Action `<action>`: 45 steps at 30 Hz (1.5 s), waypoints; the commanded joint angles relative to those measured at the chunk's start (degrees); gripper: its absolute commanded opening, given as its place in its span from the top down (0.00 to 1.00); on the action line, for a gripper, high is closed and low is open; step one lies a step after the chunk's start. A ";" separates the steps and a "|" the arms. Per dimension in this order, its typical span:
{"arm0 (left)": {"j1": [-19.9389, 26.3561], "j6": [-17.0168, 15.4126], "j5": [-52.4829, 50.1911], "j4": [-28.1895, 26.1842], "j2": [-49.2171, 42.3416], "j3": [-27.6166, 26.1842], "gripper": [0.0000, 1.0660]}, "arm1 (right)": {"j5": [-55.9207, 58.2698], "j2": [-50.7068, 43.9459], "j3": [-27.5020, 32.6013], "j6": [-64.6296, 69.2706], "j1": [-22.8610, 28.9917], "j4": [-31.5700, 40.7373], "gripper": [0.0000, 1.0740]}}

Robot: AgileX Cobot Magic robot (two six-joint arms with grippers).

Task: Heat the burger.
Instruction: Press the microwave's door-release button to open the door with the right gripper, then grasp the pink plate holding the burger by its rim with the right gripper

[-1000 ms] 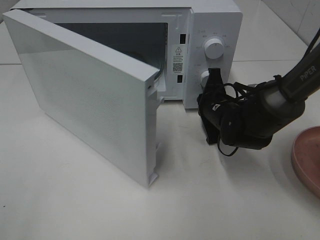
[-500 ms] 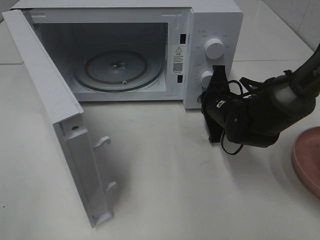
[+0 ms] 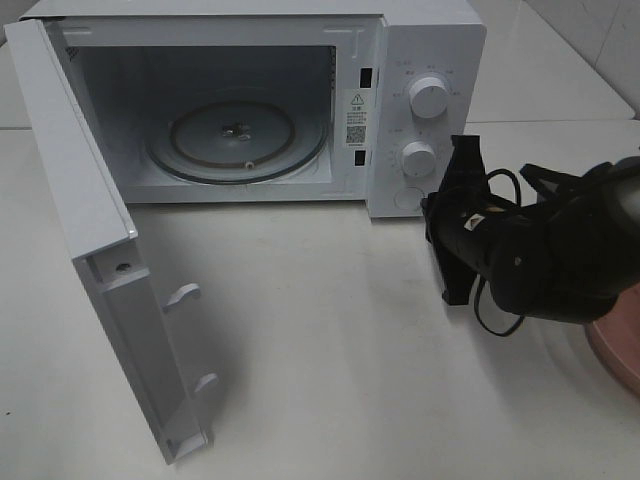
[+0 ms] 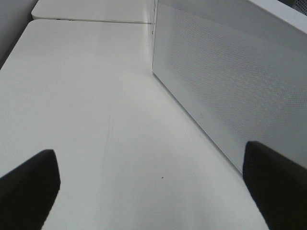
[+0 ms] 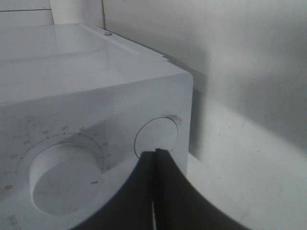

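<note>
White microwave gapes, right pincer pinched closed near its lower dial (left pincer splayed wide).

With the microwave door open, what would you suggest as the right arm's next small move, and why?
Probably back the shut right end effector away from the microwave's round button, toward the plate at the right. The door hangs wide open, the turntable is bare, and no burger shows, so it likely needs fetching.
</note>
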 commanded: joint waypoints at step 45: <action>-0.17 -0.23 -0.46 0.11 -1.43 0.23 0.08 | 76.09 -30.19 2.58 -66.12 -0.57 -22.80 0.94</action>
